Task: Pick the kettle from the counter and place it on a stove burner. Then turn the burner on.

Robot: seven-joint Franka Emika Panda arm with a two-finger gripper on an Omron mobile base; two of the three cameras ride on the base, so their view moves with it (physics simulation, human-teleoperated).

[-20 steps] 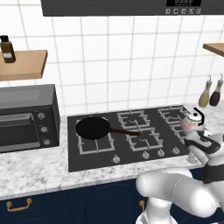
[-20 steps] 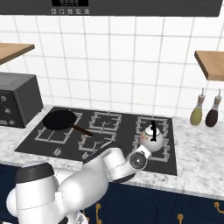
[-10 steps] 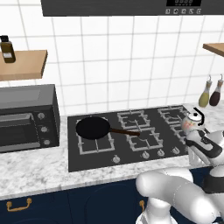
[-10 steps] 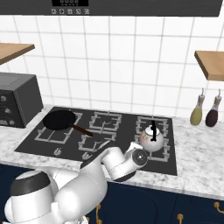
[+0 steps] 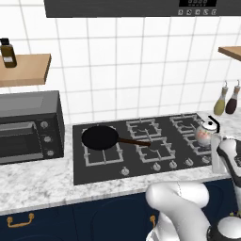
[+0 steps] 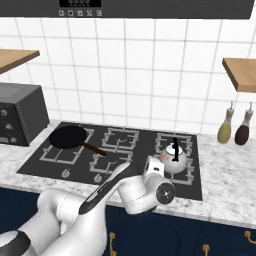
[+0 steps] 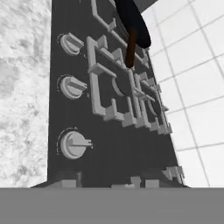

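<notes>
The kettle (image 6: 175, 156) sits on the stove's right front burner (image 6: 186, 171), freed and just beyond the claw (image 6: 151, 166), which has pulled back and dropped toward the stove's front edge over the last second. Whether the claw is released or clenched I cannot tell. The placing looks done; the knobs (image 7: 73, 144) now lie close ahead of the claw, so turning one on is likely next.

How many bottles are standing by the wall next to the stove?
2: a yellow-green bottle and a dark brown bottle stand side by side on the marble counter, right of the stove. A third, dark bottle sits on the wooden shelf.
</notes>
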